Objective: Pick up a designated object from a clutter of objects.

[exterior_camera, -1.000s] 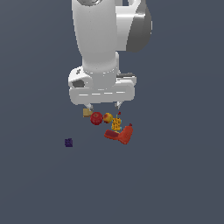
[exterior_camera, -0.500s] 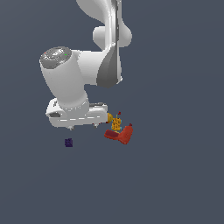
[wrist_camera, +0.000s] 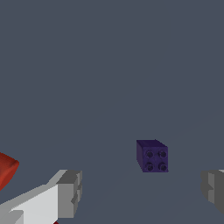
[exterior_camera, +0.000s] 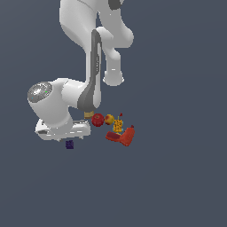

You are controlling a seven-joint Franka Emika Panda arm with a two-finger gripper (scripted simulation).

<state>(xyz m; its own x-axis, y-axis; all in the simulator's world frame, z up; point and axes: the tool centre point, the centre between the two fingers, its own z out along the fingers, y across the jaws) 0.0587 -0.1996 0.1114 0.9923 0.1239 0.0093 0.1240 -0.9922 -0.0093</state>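
exterior view shows the white arm bent low over the dark grey surface point(exterior_camera: 177, 177), its hand point(exterior_camera: 66, 135) hanging just above the small dark purple block point(exterior_camera: 69, 144), which is in full view. the block sits by itself, apart from the other items, on the exterior view's left of them. the clutter lies near the arm's elbow: a tan block point(exterior_camera: 88, 115) slightly hidden behind the arm, a red ball point(exterior_camera: 98, 119) just beside it, a yellow-red ball point(exterior_camera: 109, 119) touching or nearly touching the red one, a yellow patterned piece point(exterior_camera: 118, 126) next to that, then a red bottle shape point(exterior_camera: 127, 136) lying tilted with a flat red piece point(exterior_camera: 112, 136) against it. in the wrist view the purple block point(wrist_camera: 152, 155) shows four round studs on one face and rests on the surface between the two grey fingertips point(wrist_camera: 70, 192), which stand wide apart with clear gaps on both sides of the block; the hand point(wrist_camera: 142, 190) is released and grips nothing. a red shape point(wrist_camera: 6, 168) shows at the edge of the wrist view; which item it is cannot be told.
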